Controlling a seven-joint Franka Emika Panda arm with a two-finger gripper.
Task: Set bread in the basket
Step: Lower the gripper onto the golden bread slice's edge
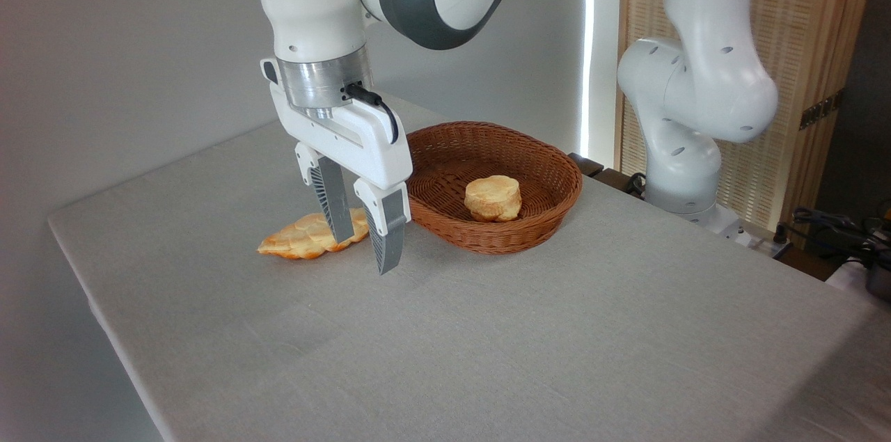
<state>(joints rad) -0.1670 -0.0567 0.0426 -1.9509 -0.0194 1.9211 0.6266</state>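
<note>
The bread (306, 237), a flat golden-orange braided pastry with pointed ends, lies on the grey table left of the basket. My gripper (363, 255) stands open at the bread's right end, pointing down. One finger (334, 209) covers part of the pastry; the other finger (387, 233) is nearer the camera, right of it. Nothing is held between them. The basket (550, 212), oval brown wicker, sits just right of the gripper, and its left rim is partly hidden behind the gripper body.
A small round pale bun (493, 198) rests inside the basket. The arm's white base (686, 143) stands at the table's right back edge, with cables (835, 226) beyond it. The table's left edge (76, 268) drops off near the bread.
</note>
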